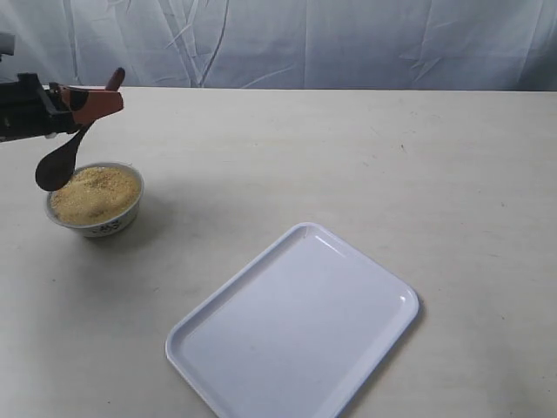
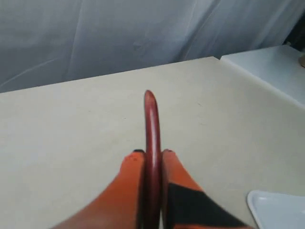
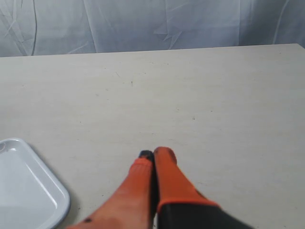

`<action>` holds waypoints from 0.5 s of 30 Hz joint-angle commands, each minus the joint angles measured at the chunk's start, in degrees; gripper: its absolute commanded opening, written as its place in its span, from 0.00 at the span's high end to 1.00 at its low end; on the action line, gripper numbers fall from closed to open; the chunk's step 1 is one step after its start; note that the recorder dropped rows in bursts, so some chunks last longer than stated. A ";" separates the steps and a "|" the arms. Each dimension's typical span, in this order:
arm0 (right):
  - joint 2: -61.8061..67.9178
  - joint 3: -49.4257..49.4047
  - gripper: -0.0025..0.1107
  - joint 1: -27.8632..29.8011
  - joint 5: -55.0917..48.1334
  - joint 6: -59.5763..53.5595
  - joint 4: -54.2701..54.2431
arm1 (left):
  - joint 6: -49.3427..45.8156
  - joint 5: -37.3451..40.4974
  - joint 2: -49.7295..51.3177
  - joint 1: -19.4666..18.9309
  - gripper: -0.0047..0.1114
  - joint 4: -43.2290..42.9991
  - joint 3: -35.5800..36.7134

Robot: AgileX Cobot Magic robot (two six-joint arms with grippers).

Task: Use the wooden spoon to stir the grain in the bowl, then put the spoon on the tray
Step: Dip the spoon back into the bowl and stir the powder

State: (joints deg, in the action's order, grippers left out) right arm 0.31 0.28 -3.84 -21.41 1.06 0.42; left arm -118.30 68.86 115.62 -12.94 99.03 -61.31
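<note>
Wood, dark reddish-brown and smooth, makes up the single wooden spoon (image 1: 54, 167), which has an oval scoop and a slim curved handle and hangs scoop-down near the left edge of the desk (image 1: 392, 165). The left gripper (image 1: 104, 101) is clenched on the handle. Its orange fingers (image 2: 128, 171) press in from both sides, and the handle's tip pokes out past them. The scoop hangs over the left rim of the one bowl (image 1: 126, 218); whether it touches cannot be told. The bowl is small, round, white ceramic with a dark mark on its side. It holds grain (image 1: 97, 192), fine sandy-yellow granules heaped to the rim. Further right, by the desk's near edge, lies one tray (image 1: 296, 331): large, flat, white plastic, with rounded corners and a low raised rim, turned at an angle. The right gripper (image 3: 153, 153), seen only in its wrist view, has its two orange fingers pressed together over the pale matte desktop, near a tray corner. One creased pale cloth (image 1: 365, 43) hangs behind the far edge.
</note>
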 commanded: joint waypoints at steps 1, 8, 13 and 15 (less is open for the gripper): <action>-0.31 -0.28 0.98 -0.22 0.81 0.00 -0.05 | 0.91 -8.14 0.06 6.45 0.96 0.92 -1.53; -0.31 -0.28 0.98 -0.22 0.81 0.00 -0.05 | 6.70 -21.27 2.32 10.55 0.96 0.92 -5.40; -0.31 -0.28 0.98 -0.22 0.81 0.00 -0.05 | 18.31 -18.51 6.70 10.55 0.96 0.92 -7.87; -0.31 -0.28 0.98 -0.22 0.81 0.00 -0.05 | 20.31 -19.62 7.08 10.28 0.96 0.92 -7.87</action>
State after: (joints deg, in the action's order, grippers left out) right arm 0.31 0.28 -3.84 -21.41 1.06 0.42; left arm -101.48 48.87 122.14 -2.77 99.03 -68.57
